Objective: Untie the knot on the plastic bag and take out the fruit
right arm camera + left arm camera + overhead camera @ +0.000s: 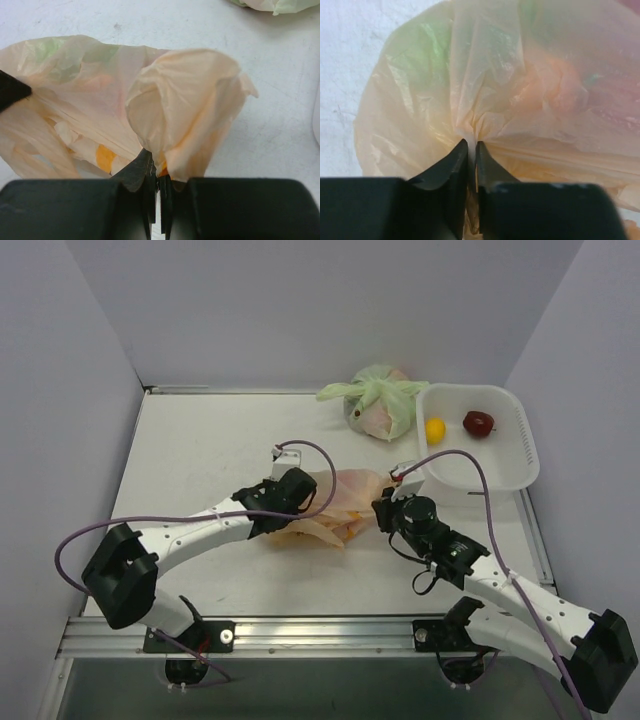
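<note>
We note left gripper pinching gathered film of the plastic bag; right gripper clamped on its right end.

readable text: none in any of the three views.
plastic bag: orange-yellow prints on the film, but they show only as blobs of colour, with no letters or numbers I can make out.
white basket: no mark I can read from here.
</note>
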You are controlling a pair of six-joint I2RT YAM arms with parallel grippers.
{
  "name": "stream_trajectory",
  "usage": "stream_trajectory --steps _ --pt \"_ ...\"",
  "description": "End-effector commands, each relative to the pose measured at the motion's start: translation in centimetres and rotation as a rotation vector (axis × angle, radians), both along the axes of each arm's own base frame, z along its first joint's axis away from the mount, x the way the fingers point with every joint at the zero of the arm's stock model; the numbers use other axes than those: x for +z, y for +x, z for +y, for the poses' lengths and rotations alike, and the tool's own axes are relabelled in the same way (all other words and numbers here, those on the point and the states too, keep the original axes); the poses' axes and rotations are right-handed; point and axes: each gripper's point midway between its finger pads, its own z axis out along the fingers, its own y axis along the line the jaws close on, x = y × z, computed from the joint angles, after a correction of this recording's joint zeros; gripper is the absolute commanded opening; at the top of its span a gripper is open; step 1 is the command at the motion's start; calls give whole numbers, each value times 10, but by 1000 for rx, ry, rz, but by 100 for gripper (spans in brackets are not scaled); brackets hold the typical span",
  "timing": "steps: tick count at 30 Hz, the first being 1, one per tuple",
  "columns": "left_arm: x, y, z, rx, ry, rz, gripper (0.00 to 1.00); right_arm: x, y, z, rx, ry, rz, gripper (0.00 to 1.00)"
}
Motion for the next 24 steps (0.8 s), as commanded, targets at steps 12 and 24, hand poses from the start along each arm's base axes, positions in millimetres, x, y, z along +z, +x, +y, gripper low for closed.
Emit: stream_trajectory --steps 12,24 --pt "146 89 100 105 -122 -313 0 -15 -2 -24 -74 55 71 0" --pt "188 65 42 -266 -350 -383 0 64 -21 -2 175 -66 70 76"
